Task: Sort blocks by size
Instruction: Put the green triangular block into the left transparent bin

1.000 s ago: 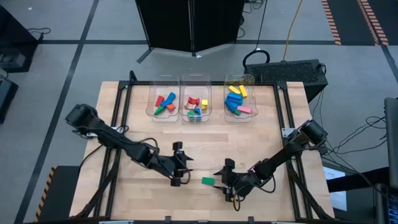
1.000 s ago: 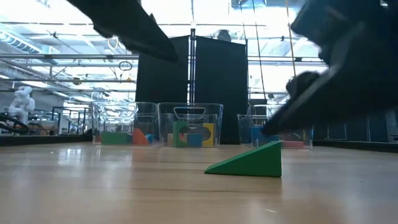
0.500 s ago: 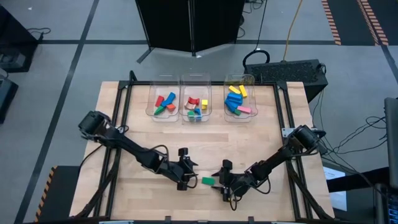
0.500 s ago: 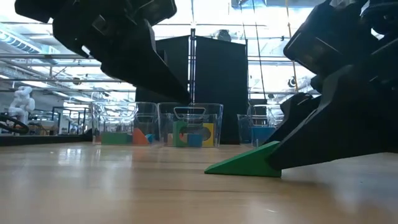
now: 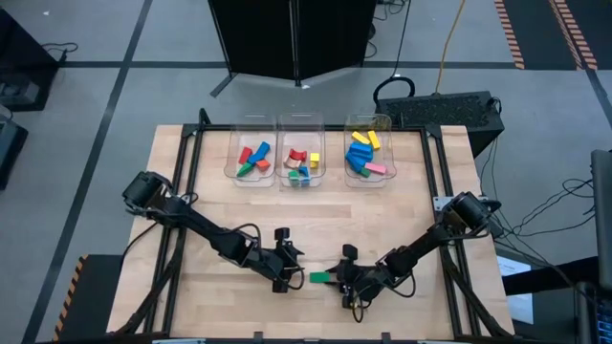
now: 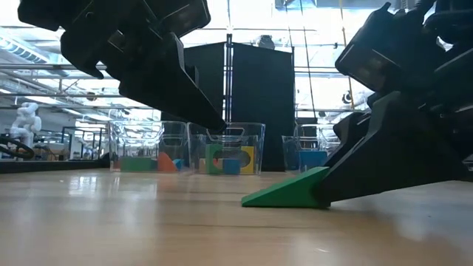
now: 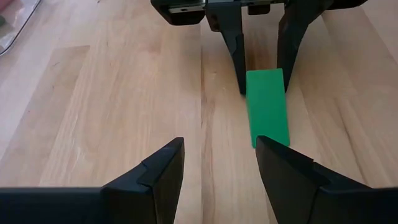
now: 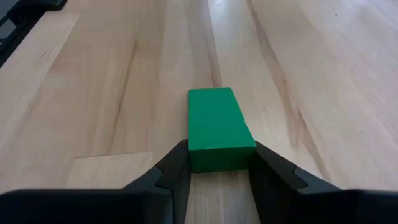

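A green wedge block (image 5: 318, 278) lies flat on the wooden table near its front edge, with its thin end toward the left. It also shows in the low view (image 6: 288, 193). My right gripper (image 5: 337, 278) reaches in from the right and is shut on the block's thick end (image 8: 221, 155). My left gripper (image 5: 287, 271) is open and empty, just left of the block, hovering above the table (image 7: 219, 142). The other blocks lie in three clear bins (image 5: 300, 161) at the far edge. My right gripper pinches the green wedge block's two long sides at its thick end (image 8: 211, 163) between its two fingers. The fingers come low from the table's right, slanting down, and lie along the block. The block rests with its flat bottom on the table.
Three clear bins stand in a row at the far edge: left (image 5: 253, 158), middle (image 5: 300, 161) and right (image 5: 367, 153), each holding several coloured blocks. Bare wood lies between the bins and the grippers. Black frame rails run along the table's sides.
My left gripper has moved toward the table's right and near edge, closer to the green block, and lower. My right gripper has come down and toward the table's left, with its fingers now around the block's thick end. The block has slid slightly toward the left.
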{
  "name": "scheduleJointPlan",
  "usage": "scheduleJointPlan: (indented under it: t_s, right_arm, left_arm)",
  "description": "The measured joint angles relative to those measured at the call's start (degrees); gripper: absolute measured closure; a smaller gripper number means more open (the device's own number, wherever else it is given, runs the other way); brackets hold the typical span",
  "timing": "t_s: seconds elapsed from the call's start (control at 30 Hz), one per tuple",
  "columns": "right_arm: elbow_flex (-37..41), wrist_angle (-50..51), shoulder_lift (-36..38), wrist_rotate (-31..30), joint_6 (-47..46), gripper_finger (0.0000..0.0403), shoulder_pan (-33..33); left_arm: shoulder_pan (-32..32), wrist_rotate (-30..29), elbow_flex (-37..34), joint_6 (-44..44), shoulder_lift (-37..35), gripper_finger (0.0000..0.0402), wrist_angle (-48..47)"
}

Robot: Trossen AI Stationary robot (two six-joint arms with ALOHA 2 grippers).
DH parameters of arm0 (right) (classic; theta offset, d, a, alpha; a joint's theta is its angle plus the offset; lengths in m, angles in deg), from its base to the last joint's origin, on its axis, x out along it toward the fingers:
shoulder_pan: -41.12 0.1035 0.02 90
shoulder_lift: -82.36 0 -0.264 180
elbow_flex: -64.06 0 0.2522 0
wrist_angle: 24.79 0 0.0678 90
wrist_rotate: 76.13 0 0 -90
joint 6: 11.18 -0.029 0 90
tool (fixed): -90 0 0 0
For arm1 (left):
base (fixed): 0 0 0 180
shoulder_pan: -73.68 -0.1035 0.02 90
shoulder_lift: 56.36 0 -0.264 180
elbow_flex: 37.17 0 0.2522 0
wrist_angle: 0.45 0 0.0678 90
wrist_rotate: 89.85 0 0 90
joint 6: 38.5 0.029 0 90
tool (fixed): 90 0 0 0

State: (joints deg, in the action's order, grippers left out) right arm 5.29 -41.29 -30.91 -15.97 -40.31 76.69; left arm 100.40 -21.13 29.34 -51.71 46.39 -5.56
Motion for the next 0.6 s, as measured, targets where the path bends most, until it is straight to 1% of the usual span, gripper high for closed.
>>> scheduleJointPlan:
  t_s: [0.1, 0.17, 0.23, 0.33, 0.4, 0.6]
  right_arm:
    - [0.00, -0.04, 0.00, -0.17, -0.25, 0.0280, 0.00]
    - [0.00, -0.48, 0.00, -0.40, -0.24, 0.0275, 0.00]
    - [0.00, -1.48, 0.00, -1.40, -0.28, 0.0273, 0.00]
    - [0.00, -2.21, 0.00, -3.45, -0.46, 0.0272, -0.02]
    - [0.00, -3.28, 0.00, -3.70, -0.43, 0.0272, -0.12]
    - [0.00, -5.87, 0.00, -4.71, -0.42, 0.0271, -0.67]
  left_arm:
    - [0.00, 0.00, 0.00, 0.49, 0.01, 0.0201, -0.04]
    - [0.00, 0.36, 0.00, 2.80, 0.01, 0.0201, -0.07]
    - [0.17, 0.42, 0.00, 4.42, 0.01, 0.0201, -0.07]
    - [0.31, 0.44, 0.00, 4.74, 0.01, 0.0201, -0.02]
    - [0.33, 0.51, 0.00, 4.77, 0.01, 0.0201, -0.02]
    - [0.56, 4.47, 0.00, 9.89, 0.01, 0.0201, -0.07]
